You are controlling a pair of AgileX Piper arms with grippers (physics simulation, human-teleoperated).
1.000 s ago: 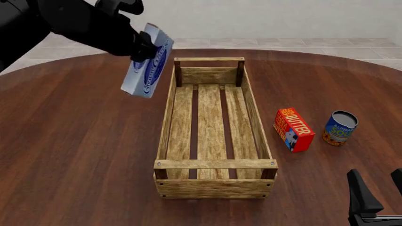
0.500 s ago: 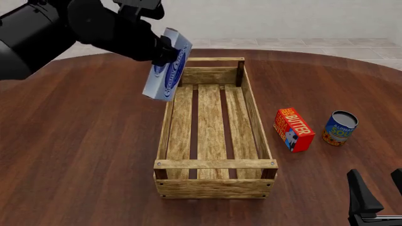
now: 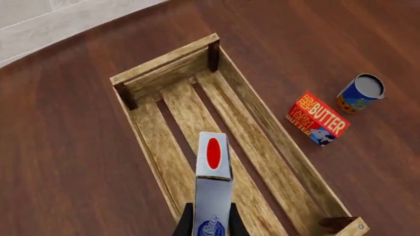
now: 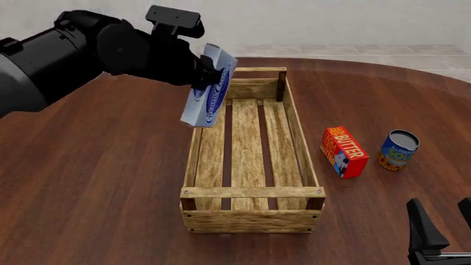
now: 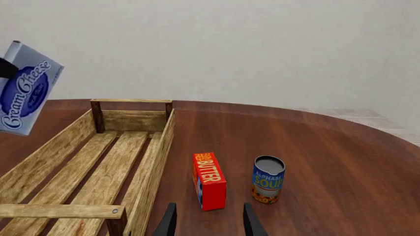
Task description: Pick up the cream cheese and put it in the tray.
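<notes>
Transport step in hand: cream cheese is gripped in the clenched left jaws, held in the air above the tray's far left rim. Lowering inside and release are called for next. Right jaws are parted, idle.

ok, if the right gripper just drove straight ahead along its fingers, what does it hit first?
Most likely the butter box: in the right wrist view it stands nearly centred between the open fingers of the right gripper, with the soup can off to one side. Depth is unclear; it might touch the table first.
</notes>
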